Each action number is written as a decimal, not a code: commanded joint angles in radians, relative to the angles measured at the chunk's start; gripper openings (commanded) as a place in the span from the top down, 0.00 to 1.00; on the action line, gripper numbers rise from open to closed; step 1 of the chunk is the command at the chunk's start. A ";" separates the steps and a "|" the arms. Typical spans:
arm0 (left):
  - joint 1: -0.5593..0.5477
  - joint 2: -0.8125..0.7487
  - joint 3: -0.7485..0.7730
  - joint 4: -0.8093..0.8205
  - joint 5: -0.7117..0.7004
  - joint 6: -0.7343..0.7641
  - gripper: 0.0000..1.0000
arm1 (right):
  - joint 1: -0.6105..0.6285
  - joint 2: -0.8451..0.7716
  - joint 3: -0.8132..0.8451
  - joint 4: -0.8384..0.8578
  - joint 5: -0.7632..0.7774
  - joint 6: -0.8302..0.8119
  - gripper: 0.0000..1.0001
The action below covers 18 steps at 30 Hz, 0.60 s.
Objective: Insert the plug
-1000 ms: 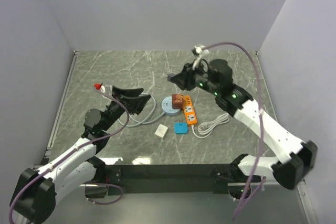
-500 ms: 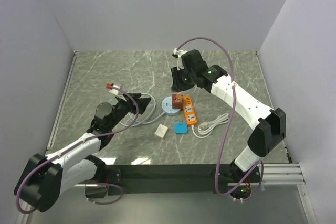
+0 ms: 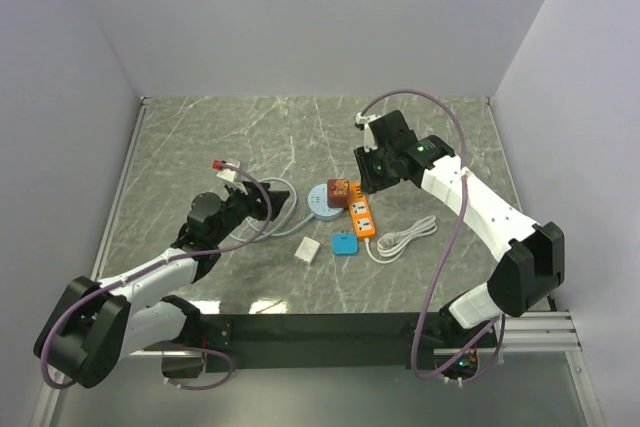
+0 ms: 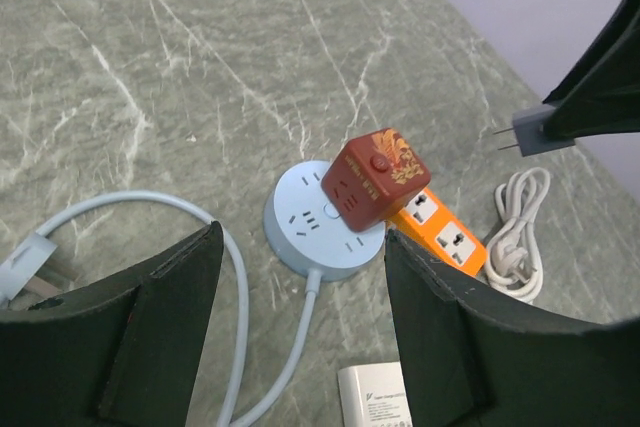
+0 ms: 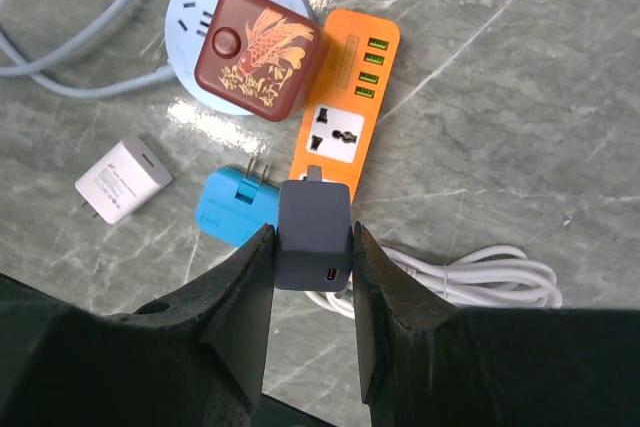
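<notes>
My right gripper [image 5: 311, 237] is shut on a dark grey charger plug [image 5: 314, 232], prongs pointing sideways, held in the air above the orange power strip [image 5: 345, 97]. The strip also shows in the top view [image 3: 361, 215] and in the left wrist view [image 4: 440, 235], where the grey plug [image 4: 530, 131] hangs at the right. A dark red cube adapter [image 5: 259, 52] sits on the round light-blue socket hub [image 4: 308, 230]. My left gripper [image 4: 300, 277] is open and empty, well above the table just left of the hub [image 3: 322, 201].
A blue plug adapter [image 5: 235, 209] and a white charger [image 5: 123, 179] lie in front of the strip. A coiled white cord [image 5: 470, 282] lies to the strip's right. The hub's light-blue cable [image 4: 150, 217] loops to the left.
My right arm swung back to the right and now holds the grey plug over the orange strip. My left arm lowered and drew slightly nearer the hub.
</notes>
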 commanded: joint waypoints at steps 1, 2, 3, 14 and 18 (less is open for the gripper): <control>0.003 0.018 0.032 0.032 0.013 0.026 0.29 | -0.001 -0.010 -0.006 -0.005 -0.021 -0.037 1.00; 0.003 0.016 0.034 0.030 0.010 0.028 0.29 | 0.001 -0.001 -0.009 -0.011 -0.023 -0.035 1.00; 0.003 0.018 0.034 0.026 0.007 0.031 0.28 | -0.001 0.020 -0.012 -0.012 -0.026 -0.034 1.00; 0.005 0.036 0.043 0.015 0.001 0.040 0.28 | 0.001 0.079 -0.092 0.027 -0.109 -0.022 1.00; 0.006 0.039 0.044 0.014 0.001 0.043 0.28 | 0.001 0.122 -0.086 0.032 -0.121 -0.017 1.00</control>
